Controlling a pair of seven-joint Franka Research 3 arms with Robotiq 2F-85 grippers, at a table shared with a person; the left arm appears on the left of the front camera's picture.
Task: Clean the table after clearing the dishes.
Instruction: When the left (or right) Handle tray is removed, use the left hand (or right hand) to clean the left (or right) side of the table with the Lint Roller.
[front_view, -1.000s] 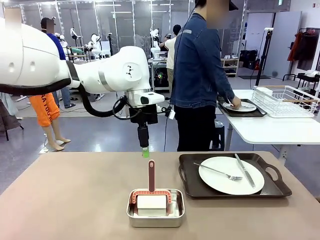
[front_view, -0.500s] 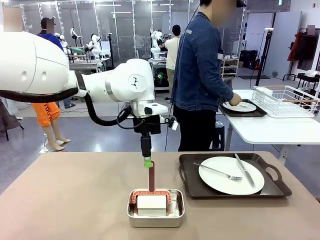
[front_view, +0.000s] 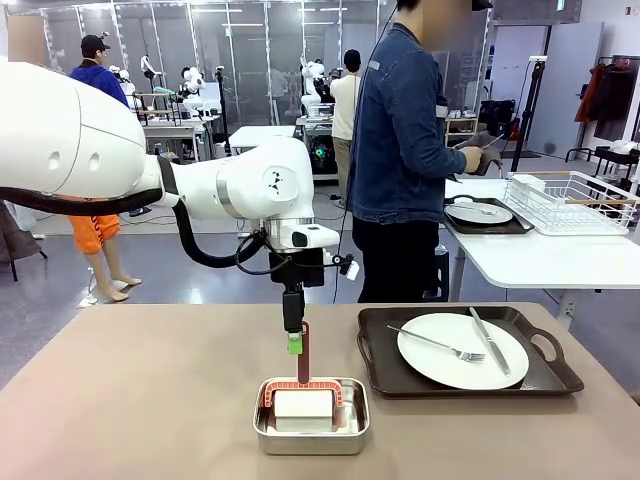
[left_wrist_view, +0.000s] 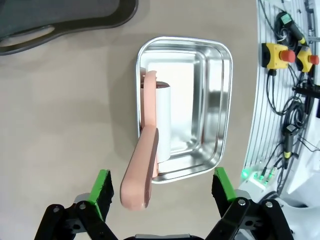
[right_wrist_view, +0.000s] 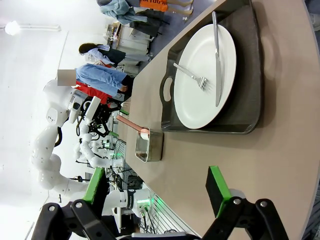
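The beige table (front_view: 150, 400) carries a steel pan (front_view: 311, 428) holding a white roller with a pinkish-brown handle (front_view: 303, 350) that stands upright. My left gripper (front_view: 294, 342) hangs at that handle. In the left wrist view the left gripper (left_wrist_view: 161, 188) is open, its green pads on either side of the handle (left_wrist_view: 142, 170), apart from it. One of the dishes, a white plate (front_view: 462, 350) with fork and knife, lies on a dark tray (front_view: 548, 377) at the right. My right gripper (right_wrist_view: 156, 192) is open and empty, above the table looking toward the plate (right_wrist_view: 205, 80).
A person in a denim jacket (front_view: 400, 130) stands at the far edge, facing a white side table (front_view: 540, 260). On it sit a second tray with a plate (front_view: 478, 213) and a wire rack (front_view: 575, 200). Bare tabletop lies to the left of the pan.
My left gripper has come down to the top of the roller handle. The person's hand has lifted off the plate on the side table.
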